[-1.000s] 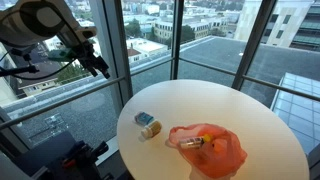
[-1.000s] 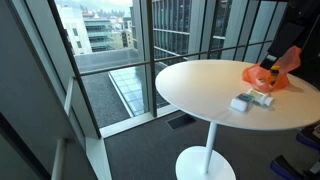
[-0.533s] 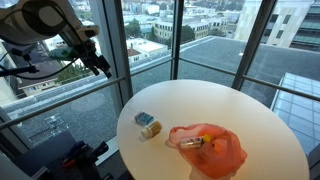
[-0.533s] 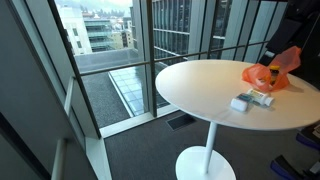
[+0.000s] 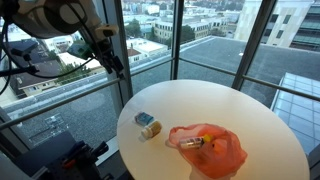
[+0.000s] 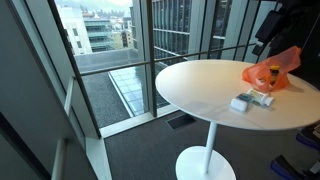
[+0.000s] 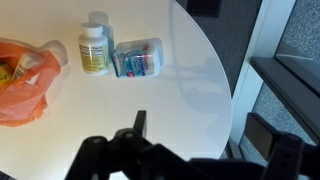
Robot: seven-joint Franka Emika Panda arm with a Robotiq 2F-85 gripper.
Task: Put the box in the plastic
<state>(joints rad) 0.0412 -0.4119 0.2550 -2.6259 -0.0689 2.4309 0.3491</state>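
Note:
A small blue and white box [image 5: 143, 118] lies on the round white table [image 5: 250, 120], next to a white pill bottle [image 5: 152, 129]. An orange plastic bag [image 5: 208, 148] with items inside lies beside them. The box [image 7: 138, 58], the bottle [image 7: 95, 52] and the bag [image 7: 25, 80] show at the top of the wrist view. In an exterior view the box [image 6: 241, 103] sits in front of the bag [image 6: 272, 72]. My gripper [image 5: 115, 64] hangs in the air beyond the table's edge, well above and apart from the box, open and empty. Its fingers [image 7: 210, 150] show dark at the bottom of the wrist view.
Tall windows with dark frames [image 5: 180, 40] and a railing stand close behind the table. The table stands on a single pedestal [image 6: 208, 150] over a grey carpet floor. A dark stand [image 5: 75, 160] is below the arm.
My arm has swung to the right toward the table, and the gripper now points down nearer the table's edge. The box, bottle and bag have not moved.

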